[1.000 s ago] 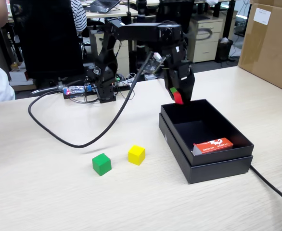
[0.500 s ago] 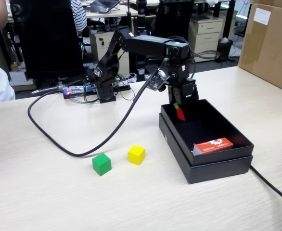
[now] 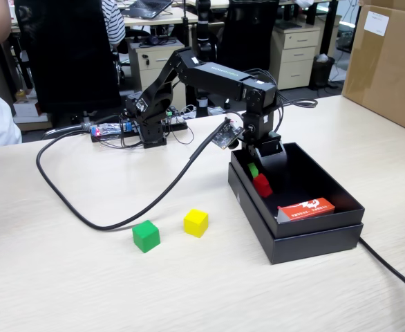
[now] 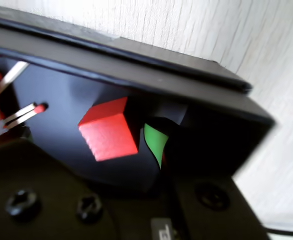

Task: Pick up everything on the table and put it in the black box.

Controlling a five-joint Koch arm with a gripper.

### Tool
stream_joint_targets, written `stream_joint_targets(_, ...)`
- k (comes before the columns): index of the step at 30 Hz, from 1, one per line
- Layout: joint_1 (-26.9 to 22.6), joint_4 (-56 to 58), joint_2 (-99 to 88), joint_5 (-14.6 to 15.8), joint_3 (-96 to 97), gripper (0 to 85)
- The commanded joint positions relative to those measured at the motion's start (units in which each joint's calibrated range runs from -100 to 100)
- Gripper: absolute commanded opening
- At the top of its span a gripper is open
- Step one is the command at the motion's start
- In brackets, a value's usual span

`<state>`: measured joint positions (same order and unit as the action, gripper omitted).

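Note:
My gripper point(image 3: 258, 173) reaches down inside the black box point(image 3: 313, 228) at its far left end. The red cube point(image 3: 262, 185) sits just under the green-taped fingertip point(image 3: 253, 169). In the wrist view the red cube point(image 4: 109, 129) rests against the green-taped finger point(image 4: 155, 142), over the dark floor of the box point(image 4: 136, 55). Box floor shows along the cube's left face, so the gripper point(image 4: 94, 150) stands open and is not pinching it. The green cube point(image 3: 146, 236) and the yellow cube point(image 3: 196, 223) lie on the table point(image 3: 64, 277), left of the box.
A flat orange-red packet point(image 3: 306, 207) lies in the near end of the box. A thick black cable point(image 3: 85, 214) loops across the table behind the cubes. Another cable point(image 3: 396, 277) runs off at the right. A brown carton point(image 3: 389, 62) stands at the far right.
The arm has lowered from above the box's far rim down into it, carrying the red cube. The jaws have parted, and the cube now shows lower, under the green tip.

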<state>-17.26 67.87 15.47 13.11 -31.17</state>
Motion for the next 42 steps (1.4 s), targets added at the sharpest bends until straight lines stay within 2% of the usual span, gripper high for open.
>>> stream_joint_targets(1, -0.6, 0.9, -16.0, -0.1, -0.2, 45.2)
stream_joint_targets(8, 2.4, 0.9, -41.0, -0.8, 1.9, 45.1)
stream_joint_targets(17, 13.3, 0.9, -48.9, -10.0, 9.1, 45.3)
stream_joint_targets(23, 20.6, -0.4, -38.7, -15.3, 14.5, 49.2)
stream_joint_targets(27, 23.2, -3.6, -27.8, -17.4, 13.2, 49.1)
stream_joint_targets(33, 24.9, -3.9, -13.2, -18.2, 4.5, 49.1)
stream_joint_targets(42, 25.4, -3.9, -0.8, -18.5, -4.2, 47.7)
